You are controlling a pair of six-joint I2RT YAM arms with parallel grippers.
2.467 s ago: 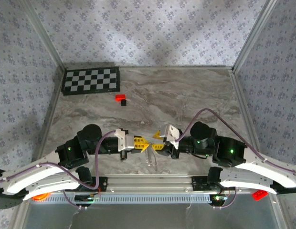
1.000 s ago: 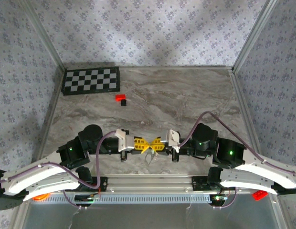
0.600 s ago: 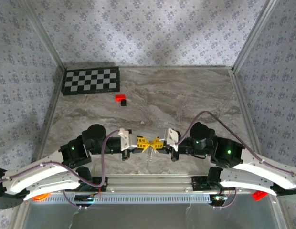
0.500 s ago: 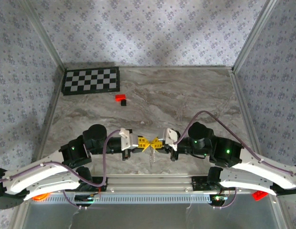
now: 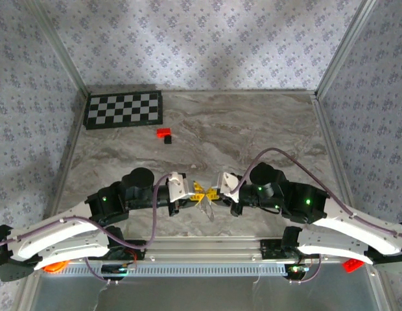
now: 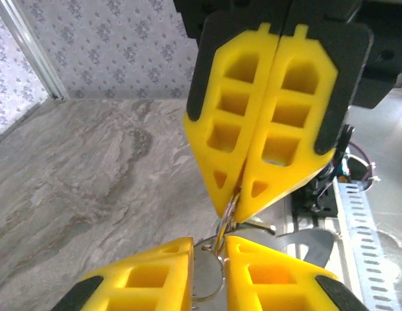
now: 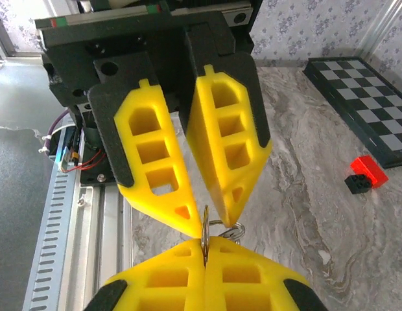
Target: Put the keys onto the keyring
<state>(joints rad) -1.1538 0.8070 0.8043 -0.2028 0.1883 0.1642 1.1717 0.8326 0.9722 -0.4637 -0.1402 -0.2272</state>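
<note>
Left gripper (image 6: 209,249) parted just a crack, and the keyring (image 6: 212,280) sits loose in that gap. Right gripper (image 7: 205,249) is clamped tight on the ring's thin metal, nose to nose with the left. The loop dangles between them, low over the table (image 5: 253,129), near its front edge.

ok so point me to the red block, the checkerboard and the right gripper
red block (image 5: 163,133): top view, on its red upper face.
checkerboard (image 5: 123,109): top view, middle of the board.
right gripper (image 7: 204,249): right wrist view, the seam between its shut fingertips.
</note>
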